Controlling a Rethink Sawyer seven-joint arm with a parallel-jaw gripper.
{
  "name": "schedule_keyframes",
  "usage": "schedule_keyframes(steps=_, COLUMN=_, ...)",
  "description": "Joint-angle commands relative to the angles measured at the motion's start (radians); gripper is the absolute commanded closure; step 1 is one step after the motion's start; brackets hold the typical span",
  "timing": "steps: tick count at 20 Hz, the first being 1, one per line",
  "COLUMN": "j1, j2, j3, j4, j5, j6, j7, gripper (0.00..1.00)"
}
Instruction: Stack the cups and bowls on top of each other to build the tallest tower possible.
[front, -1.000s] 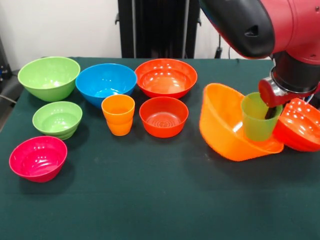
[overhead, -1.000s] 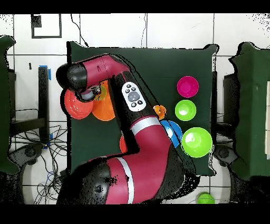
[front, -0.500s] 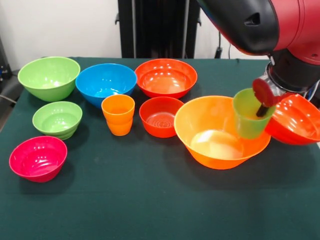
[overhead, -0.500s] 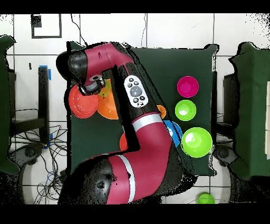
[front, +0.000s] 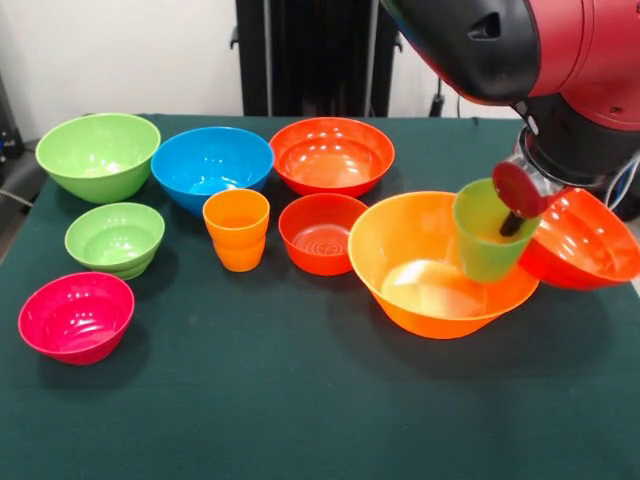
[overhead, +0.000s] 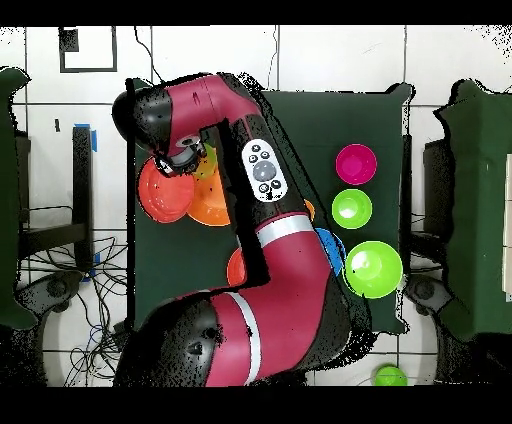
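One green cup (front: 488, 243) tilted over the large orange bowl's (front: 420, 300) hollow.

A dark green cloth (front: 300, 400) covers the table, 1 black post (front: 315, 55) stands behind it, and cables (overhead: 75, 290) trail over the white tiled floor (overhead: 320, 60).

No readable text, label, brand, number or sign shows anywhere.

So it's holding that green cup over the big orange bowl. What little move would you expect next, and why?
Probably a short lift, then carry. The gripper grips the green cup by its rim, tilted, its base low inside the large orange bowl. A red-orange bowl is held along with the cup, so both move together.
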Motion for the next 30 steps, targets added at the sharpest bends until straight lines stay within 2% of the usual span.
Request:
schedule_keyframes(steps=1, j1=-0.016, j2=-0.038, j3=-0.024, j4=0.028, j5=-0.035, j6=0.172, j7=-0.243, gripper=1.0)
schedule_keyframes(steps=3, j1=-0.035, j2=-0.084, j3=-0.029, j4=0.094, j5=-0.013, j6=0.189, j7=-0.224, gripper=1.0)
schedule_keyframes(steps=6, j1=-0.076, j2=-0.156, j3=-0.025, j4=0.227, j5=0.012, j6=0.124, j7=-0.211, gripper=1.0)
schedule_keyframes(steps=11, j1=-0.132, j2=-0.247, j3=-0.011, j4=0.351, j5=0.042, j6=0.152, j7=-0.221, gripper=1.0)
schedule_keyframes(steps=14, j1=-0.184, j2=-0.317, j3=0.007, j4=0.461, j5=0.073, j6=0.127, j7=-0.217, gripper=1.0)
schedule_keyframes(steps=18, j1=-0.288, j2=-0.419, j3=0.038, j4=0.684, j5=0.134, j6=0.03, j7=-0.217, gripper=1.0)
schedule_keyframes(steps=20, j1=-0.367, j2=-0.467, j3=0.082, j4=0.792, j5=0.179, j6=-0.013, j7=-0.261, gripper=1.0)
schedule_keyframes(steps=23, j1=-0.524, j2=-0.51, j3=0.201, j4=0.971, j5=0.276, j6=-0.097, j7=-0.337, gripper=1.0)
schedule_keyframes(steps=26, j1=-0.651, j2=-0.475, j3=0.33, j4=1.108, j5=0.32, j6=-0.235, j7=-0.355, gripper=1.0)
schedule_keyframes(steps=28, j1=-0.7, j2=-0.465, j3=0.401, j4=1.188, j5=0.306, j6=-0.328, j7=-0.327, gripper=1.0)
schedule_keyframes(steps=30, j1=-0.727, j2=-0.478, j3=0.48, j4=1.268, j5=0.333, j6=-0.42, j7=-0.238, gripper=1.0)
